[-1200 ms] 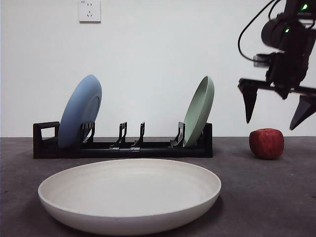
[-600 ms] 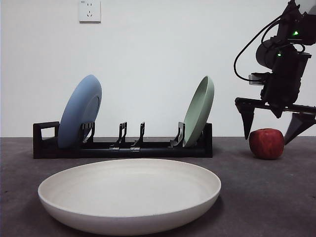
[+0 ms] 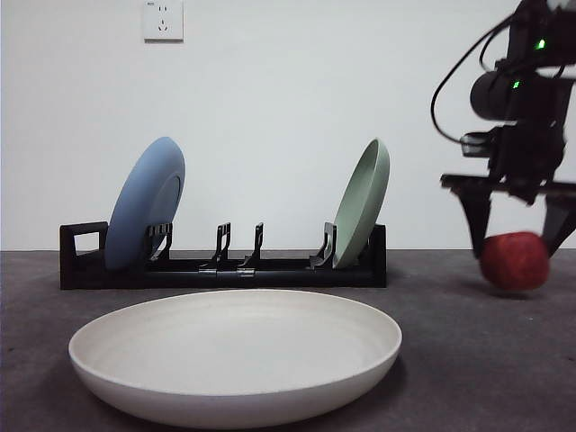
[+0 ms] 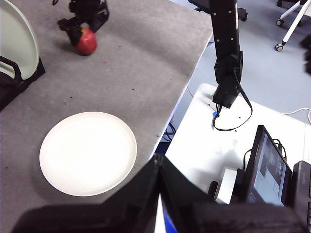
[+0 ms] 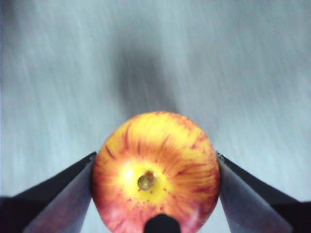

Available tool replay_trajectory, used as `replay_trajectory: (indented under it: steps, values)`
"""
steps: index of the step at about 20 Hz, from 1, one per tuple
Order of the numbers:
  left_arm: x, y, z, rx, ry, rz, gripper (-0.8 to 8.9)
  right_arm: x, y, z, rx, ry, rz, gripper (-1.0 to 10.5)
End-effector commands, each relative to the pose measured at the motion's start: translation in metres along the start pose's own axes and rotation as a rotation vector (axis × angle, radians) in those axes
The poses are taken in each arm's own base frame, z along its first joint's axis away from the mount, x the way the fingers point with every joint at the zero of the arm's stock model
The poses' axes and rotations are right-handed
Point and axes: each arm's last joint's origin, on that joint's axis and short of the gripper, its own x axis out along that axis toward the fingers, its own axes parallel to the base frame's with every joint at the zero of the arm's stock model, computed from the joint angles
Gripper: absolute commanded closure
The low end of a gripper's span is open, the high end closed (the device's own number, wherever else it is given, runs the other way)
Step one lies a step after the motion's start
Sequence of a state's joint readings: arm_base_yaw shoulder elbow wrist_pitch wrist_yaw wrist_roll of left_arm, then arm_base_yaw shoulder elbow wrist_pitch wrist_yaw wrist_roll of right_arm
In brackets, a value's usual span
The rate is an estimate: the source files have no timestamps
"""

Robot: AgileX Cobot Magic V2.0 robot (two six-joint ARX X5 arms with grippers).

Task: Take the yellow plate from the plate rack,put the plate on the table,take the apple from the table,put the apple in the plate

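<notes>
- My right gripper [image 5: 155, 167] has its jaws pressed on both sides of the apple [image 5: 155, 170].
- My left gripper [image 4: 158, 170] has its jaws together, off to the side of the yellow plate [image 4: 87, 153].

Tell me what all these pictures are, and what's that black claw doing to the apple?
It's a robot with two arms at a table. One picture looks level across the table; the other two come from cameras on the arms' wrists. The right gripper has its two black jaws squeezed on the apple; its camera looks straight down at the stem. The left gripper is shut and holds nothing. On the table lies the yellow plate, cream-coloured and empty. Behind it the plate rack holds a blue plate and a pale green plate.
</notes>
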State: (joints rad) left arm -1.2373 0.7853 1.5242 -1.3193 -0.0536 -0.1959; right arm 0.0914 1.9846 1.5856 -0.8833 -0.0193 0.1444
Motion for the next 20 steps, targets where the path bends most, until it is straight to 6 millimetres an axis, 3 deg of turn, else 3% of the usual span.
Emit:
replay_trajectory:
  steps: [1,6,10,13,16,20]
  values:
    - [-0.001,0.000,0.000,0.019,-0.007,0.000,8.21,-0.040,0.002,-0.011,-0.035,-0.015,-0.005,9.5]
    - [-0.001,0.001,0.000,0.067,-0.010,0.021,8.21,-0.112,0.033,-0.057,-0.193,0.050,0.022,9.5]
    - [-0.001,0.003,0.000,0.068,-0.019,0.078,8.21,-0.143,0.076,-0.101,-0.331,-0.025,0.093,9.5]
    - [-0.001,0.003,0.000,0.069,-0.020,0.079,8.21,-0.139,0.111,-0.144,-0.429,-0.085,0.179,9.5]
    - [-0.001,0.003,0.000,0.067,-0.023,0.100,8.21,-0.113,0.141,-0.177,-0.473,-0.090,0.270,9.5]
    - [-0.002,0.004,0.000,0.067,-0.027,0.116,8.21,-0.078,0.171,-0.201,-0.537,-0.170,0.407,9.5]
